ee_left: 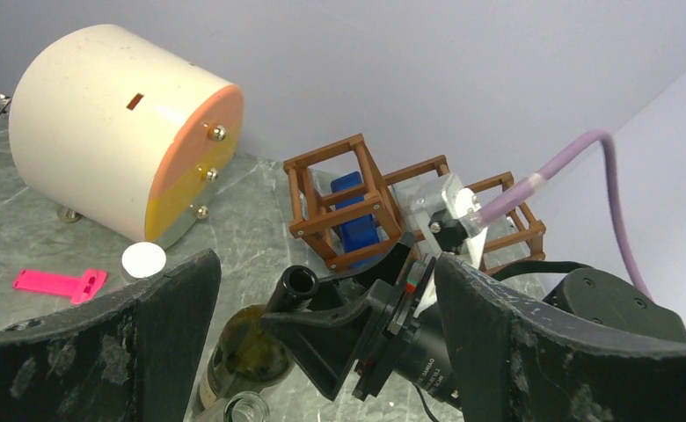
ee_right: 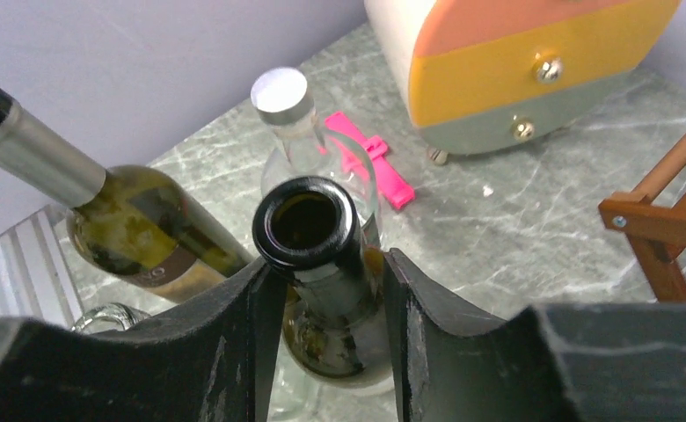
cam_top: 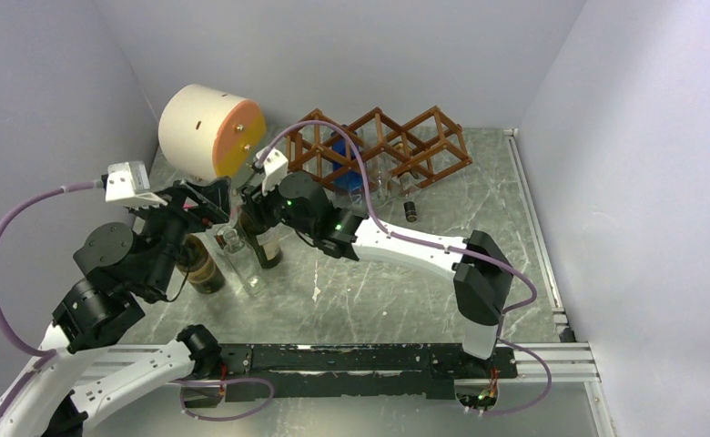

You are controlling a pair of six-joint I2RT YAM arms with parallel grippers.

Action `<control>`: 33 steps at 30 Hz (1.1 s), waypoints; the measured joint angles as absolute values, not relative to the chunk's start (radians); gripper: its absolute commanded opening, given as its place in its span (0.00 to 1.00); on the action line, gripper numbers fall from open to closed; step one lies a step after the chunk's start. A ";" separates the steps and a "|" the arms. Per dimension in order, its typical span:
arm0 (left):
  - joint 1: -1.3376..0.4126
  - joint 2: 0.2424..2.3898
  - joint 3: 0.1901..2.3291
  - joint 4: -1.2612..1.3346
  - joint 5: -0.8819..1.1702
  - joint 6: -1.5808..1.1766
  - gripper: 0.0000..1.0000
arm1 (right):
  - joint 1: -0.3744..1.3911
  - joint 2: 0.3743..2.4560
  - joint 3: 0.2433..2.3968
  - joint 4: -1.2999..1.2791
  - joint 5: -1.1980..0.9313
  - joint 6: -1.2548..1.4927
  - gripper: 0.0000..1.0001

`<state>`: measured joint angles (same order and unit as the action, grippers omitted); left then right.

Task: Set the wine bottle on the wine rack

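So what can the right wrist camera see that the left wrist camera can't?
Only right wrist: a foil-topped bottle. Only left wrist: the blue thing inside the rack, and a purple cable. Both: the open bottle in the right pincer, the pink tool, the cylinder and some rack.

This is a robotics lab test cell. Plain pale-lilac walls (cam_top: 379,45) close in a grey marbled tabletop (cam_top: 397,296) at nine, twelve and three o'clock. At six o'clock an aluminium rail (cam_top: 552,362) lies beside the left arm (cam_top: 106,273) and right arm (cam_top: 406,244), both trailing purple cables (ee_left: 568,156).
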<state>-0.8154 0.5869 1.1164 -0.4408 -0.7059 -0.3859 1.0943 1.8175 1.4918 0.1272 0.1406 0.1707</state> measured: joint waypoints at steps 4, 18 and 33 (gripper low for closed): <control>-0.815 0.598 1.116 -0.445 -0.714 -0.392 0.95 | 1.095 1.818 1.492 0.171 0.150 0.119 0.49; -0.815 0.602 1.113 -0.454 -0.729 -0.392 0.95 | 1.095 1.819 1.465 0.269 0.131 0.010 0.00; -0.815 0.660 1.081 -0.430 -0.533 -0.324 0.95 | 1.094 1.465 1.230 0.075 0.276 0.034 0.00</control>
